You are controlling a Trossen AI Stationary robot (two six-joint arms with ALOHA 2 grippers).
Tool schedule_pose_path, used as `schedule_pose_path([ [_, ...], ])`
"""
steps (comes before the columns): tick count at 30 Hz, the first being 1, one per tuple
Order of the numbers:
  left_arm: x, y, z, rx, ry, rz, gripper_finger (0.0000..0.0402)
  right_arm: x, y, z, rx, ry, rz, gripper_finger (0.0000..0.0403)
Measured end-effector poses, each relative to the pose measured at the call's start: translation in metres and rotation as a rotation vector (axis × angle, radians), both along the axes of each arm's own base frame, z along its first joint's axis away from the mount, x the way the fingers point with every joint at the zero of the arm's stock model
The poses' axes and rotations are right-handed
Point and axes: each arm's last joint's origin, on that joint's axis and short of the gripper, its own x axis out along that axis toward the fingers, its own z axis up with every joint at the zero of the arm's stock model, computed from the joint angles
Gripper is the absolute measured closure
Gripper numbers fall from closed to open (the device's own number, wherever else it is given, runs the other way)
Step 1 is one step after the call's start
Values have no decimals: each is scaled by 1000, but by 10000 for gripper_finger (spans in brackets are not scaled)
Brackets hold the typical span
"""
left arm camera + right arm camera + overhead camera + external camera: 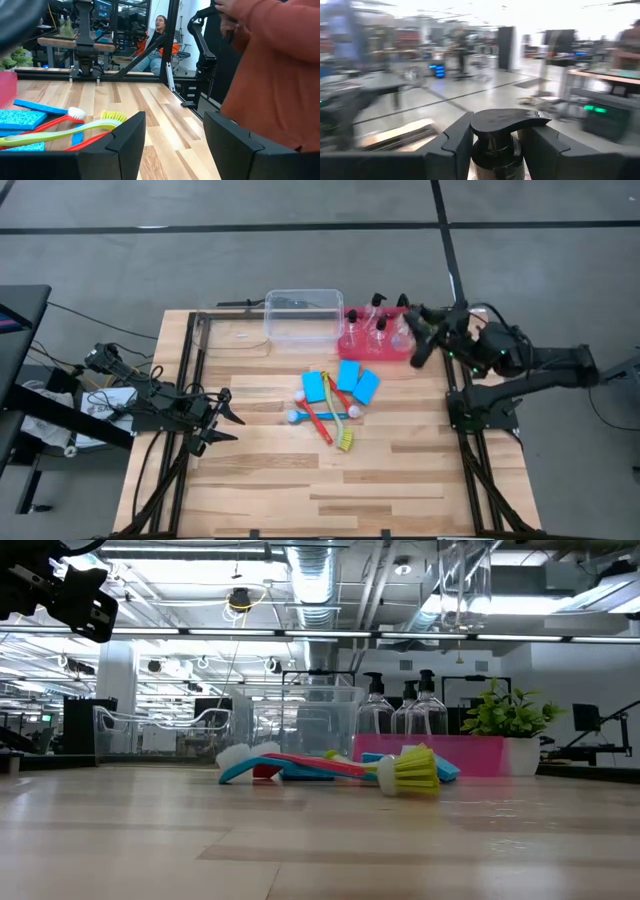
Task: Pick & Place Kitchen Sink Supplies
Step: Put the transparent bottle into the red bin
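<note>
Bottle (497, 137), clear with black pump top, clenched between the right gripper's (425, 340) fingers, lifted above the red tray's (350, 350) right end. Three more bottles (378, 327) stand in that tray. Right arm reaches in from table's right edge. Left gripper (222, 420) rests low at left side, fingers spread, grasping nothing. Blue sponges (348, 375) and thin brushes (322, 418) lie mid-table. No legible writing.
</note>
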Motion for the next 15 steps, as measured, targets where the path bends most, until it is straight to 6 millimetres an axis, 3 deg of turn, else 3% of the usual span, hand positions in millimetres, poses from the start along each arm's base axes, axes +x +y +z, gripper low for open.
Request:
schedule_pose_path([
  [6, 0, 0, 0, 0, 0, 0, 199, 9, -35, -2, -6, 4, -169, 285],
  [15, 0, 0, 0, 0, 0, 0, 199, 19, -96, -16, 86, -32, -264, 265],
])
